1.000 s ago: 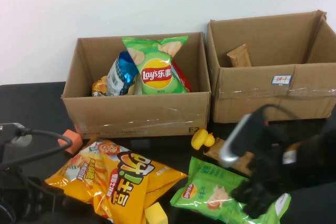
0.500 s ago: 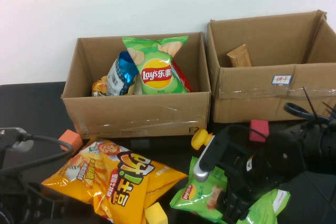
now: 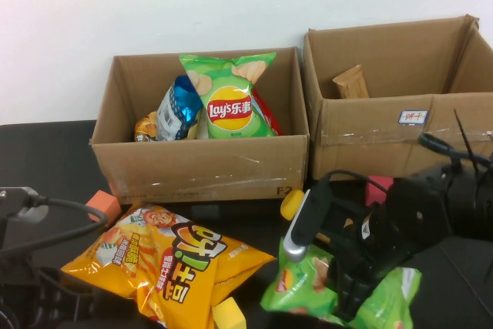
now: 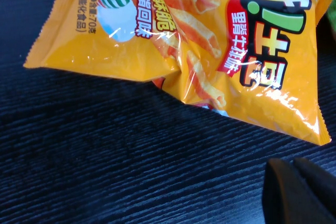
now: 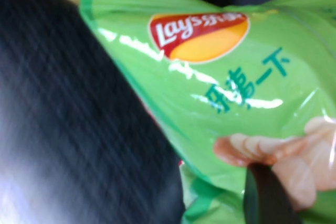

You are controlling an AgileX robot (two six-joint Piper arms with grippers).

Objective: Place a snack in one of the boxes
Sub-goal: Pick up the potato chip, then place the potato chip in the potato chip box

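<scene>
Since the right gripper (image 3: pixel 344 283), near the desk's front right corner, is still closing on only a fold of the green Lay's bag (image 3: pixel 308 287), whose near end is already raised, I'd judge slick film could slip out or the bag could catch a box rim; the left gripper (image 4: pixel 302 192) sits at the front left corner beside the orange snack bag (image 3: pixel 173 263), fingers unclear. Count: two boxes (image 3: pixel 200 167) (image 3: pixel 400 144) along the back edge, two loose bags, one yellow duck (image 3: pixel 291 204).
</scene>
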